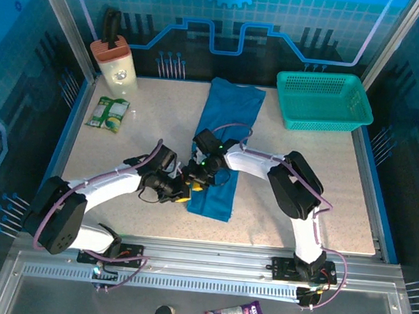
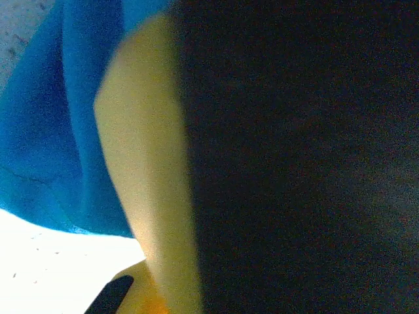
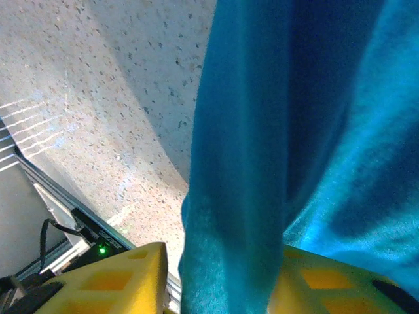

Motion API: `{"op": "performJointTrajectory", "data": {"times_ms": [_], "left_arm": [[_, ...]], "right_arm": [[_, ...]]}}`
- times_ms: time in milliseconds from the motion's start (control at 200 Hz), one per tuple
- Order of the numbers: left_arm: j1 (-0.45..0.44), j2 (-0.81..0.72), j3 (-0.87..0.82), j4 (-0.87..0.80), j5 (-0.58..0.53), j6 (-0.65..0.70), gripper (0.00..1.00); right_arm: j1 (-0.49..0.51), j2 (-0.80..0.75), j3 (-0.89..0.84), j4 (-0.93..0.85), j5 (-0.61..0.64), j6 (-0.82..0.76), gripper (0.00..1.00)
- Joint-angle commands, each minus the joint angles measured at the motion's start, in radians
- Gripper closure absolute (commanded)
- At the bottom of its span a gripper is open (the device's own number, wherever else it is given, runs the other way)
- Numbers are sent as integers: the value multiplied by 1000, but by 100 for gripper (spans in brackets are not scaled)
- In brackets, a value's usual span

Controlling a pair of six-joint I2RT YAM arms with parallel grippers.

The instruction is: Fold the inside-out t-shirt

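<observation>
Cloth of the inside-out t-shirt (image 1: 232, 107) lay as a long narrow strip down the middle of the desk (image 1: 122, 146), well apart from the teal basket (image 1: 323, 101) at the back right. At the strip's near left edge the two arms met, and the right fingers (image 3: 118, 281) were closing on a bunched fold of the blue cloth. The left fingers (image 2: 150, 163) sat right against that same edge, blurred in view but closed.

Bright blue-tinted overhead view, left wrist view blurred and half dark, tabletop (image 2: 39, 281) glare
</observation>
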Motion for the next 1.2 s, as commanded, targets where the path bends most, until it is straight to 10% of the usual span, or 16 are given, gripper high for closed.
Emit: {"op": "performJointTrajectory", "data": {"times_ms": [0, 345, 745, 1196], "left_arm": [[-7, -20, -7, 22, 29, 19, 95], [-8, -43, 2, 0, 2, 21, 94], [-8, -65, 12, 28, 16, -6, 92], [40, -195, 56, -117, -184, -46, 75]], "right_arm": [[27, 10, 31, -127, -9, -52, 60], [19, -66, -10, -158, 2, -66, 61], [19, -61, -8, -135, -20, -74, 100], [-21, -138, -68, -134, 1, -97, 100]]}}
